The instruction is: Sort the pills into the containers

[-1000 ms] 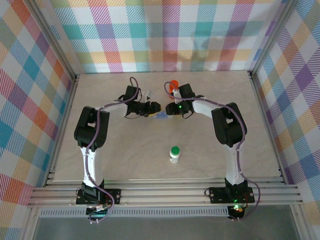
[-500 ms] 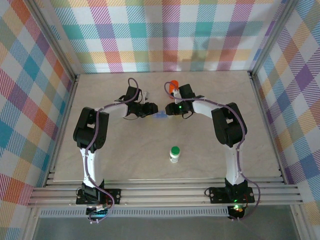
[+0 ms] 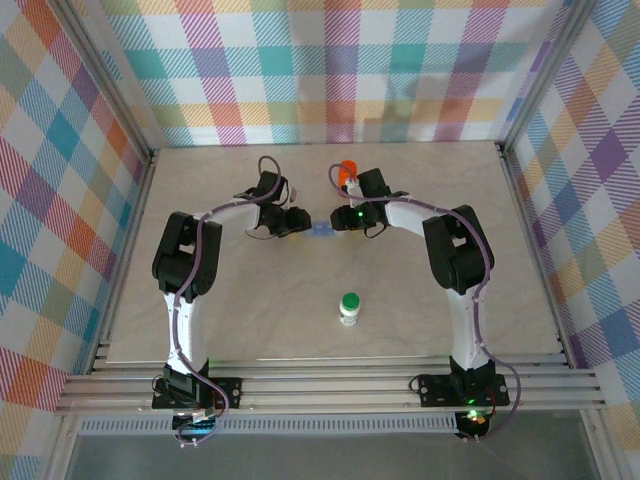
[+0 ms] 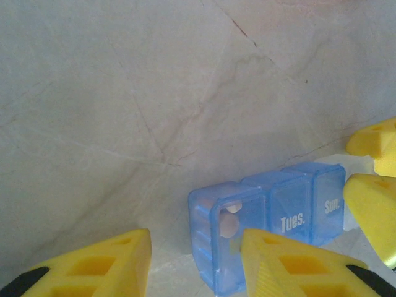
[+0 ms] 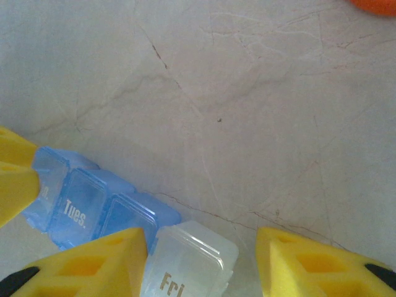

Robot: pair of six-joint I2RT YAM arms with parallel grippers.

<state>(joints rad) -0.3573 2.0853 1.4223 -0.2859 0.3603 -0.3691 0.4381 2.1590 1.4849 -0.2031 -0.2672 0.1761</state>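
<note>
The containers are a blue pill box strip (image 3: 322,230) lying mid-table between my two grippers. In the left wrist view its end compartment (image 4: 226,247) lies between my left gripper's (image 4: 195,234) jaws. The right finger (image 4: 291,266) overlaps the lid, the left finger (image 4: 99,266) stands clear, so the gripper is open. What looks like a pale round pill (image 4: 229,226) shows inside that compartment. My right gripper (image 5: 201,232) is open around a clear compartment marked "Fri" (image 5: 189,266), with a gap on its right side.
An orange bottle (image 3: 347,170) stands just behind the right gripper. A white bottle with a green cap (image 3: 349,307) stands nearer the front. Bare marble tabletop (image 4: 154,93) lies beyond the box, and plaid walls enclose the table.
My left gripper's jaws have narrowed and it has shifted slightly to the left. The pill box has stayed about where it was. The right arm has stayed put.
</note>
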